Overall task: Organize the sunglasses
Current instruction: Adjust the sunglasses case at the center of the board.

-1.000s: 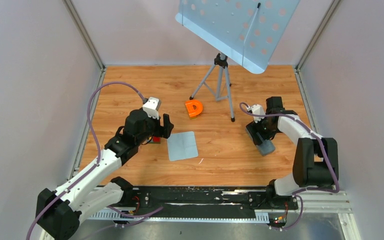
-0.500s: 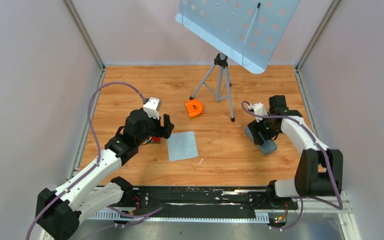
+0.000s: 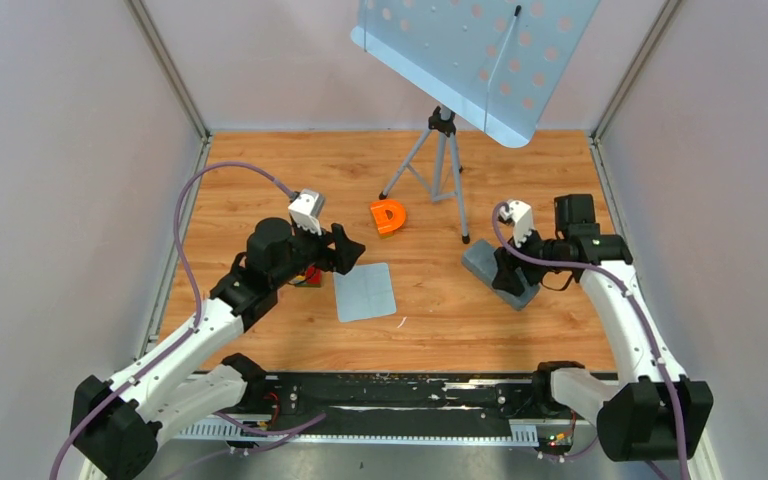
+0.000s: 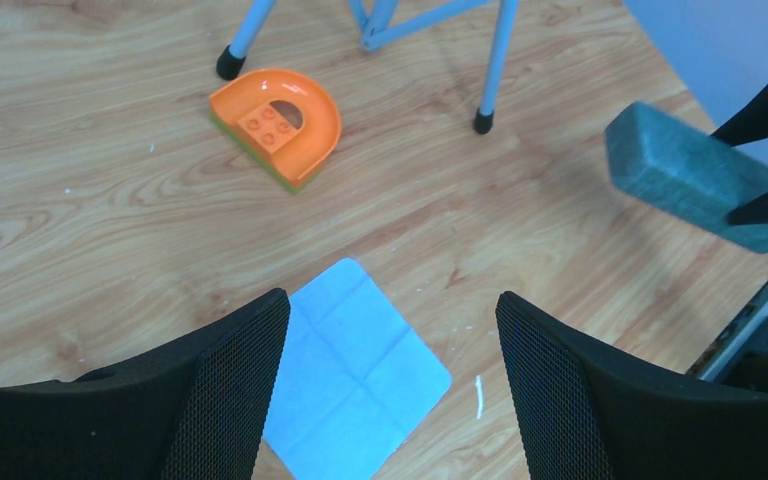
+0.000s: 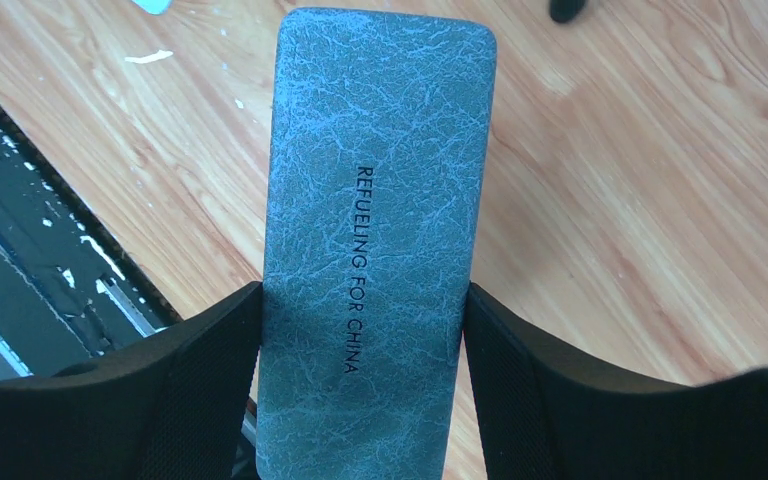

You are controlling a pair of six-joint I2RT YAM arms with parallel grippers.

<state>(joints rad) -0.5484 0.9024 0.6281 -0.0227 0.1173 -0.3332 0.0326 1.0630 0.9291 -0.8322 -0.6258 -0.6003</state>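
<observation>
On the wood, sunglasses: you will not find them in any view; they may lie hidden under the left arm, but that is only a guess.
Case (image 5: 375,200): closed, and clamped by the right gripper (image 5: 360,305), whose fingers press both long sides towards one end.
Risk at the case: gripped off-centre, it could pivot or slip out. While it is closed it cannot take the glasses.
Left gripper (image 4: 392,310): fingers apart, holding nothing, above the cloth (image 4: 355,385).
Risk at the left arm: if you lower it blind, you could crush a thin frame you cannot see, or drag the cloth.
Tripod foot (image 4: 482,123): near the case, where a wide swing could knock it.
</observation>
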